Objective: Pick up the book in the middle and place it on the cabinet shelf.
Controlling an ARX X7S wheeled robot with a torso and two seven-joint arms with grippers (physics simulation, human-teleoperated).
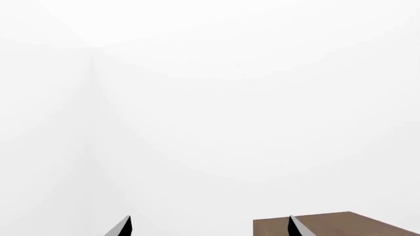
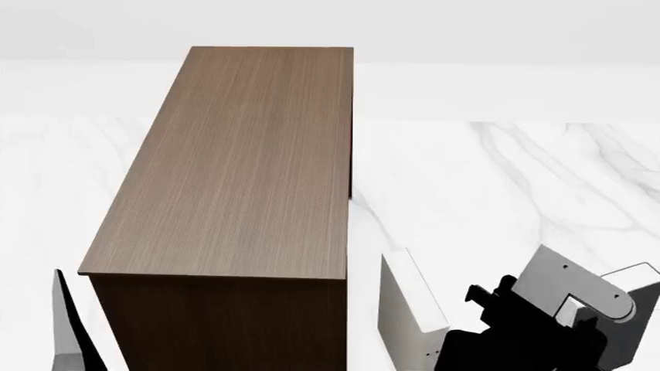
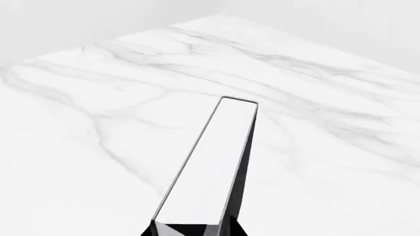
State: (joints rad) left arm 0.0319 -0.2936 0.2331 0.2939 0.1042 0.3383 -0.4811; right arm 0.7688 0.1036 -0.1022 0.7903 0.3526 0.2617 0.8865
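Observation:
The cabinet shelf is a tall dark brown wood-grain block with a flat lighter top, at the centre left of the head view. One corner of its top shows in the left wrist view. My right gripper is shut on the book, holding it in the air just right of the cabinet's near corner. The right wrist view shows the book with white page edges and a dark cover running away from the right gripper, above the floor. My left gripper is open and empty, at the cabinet's near left.
White marble floor with grey veins spreads to the right of and behind the cabinet. A plain white wall stands behind it. The two off-white books are on either side of the cabinet.

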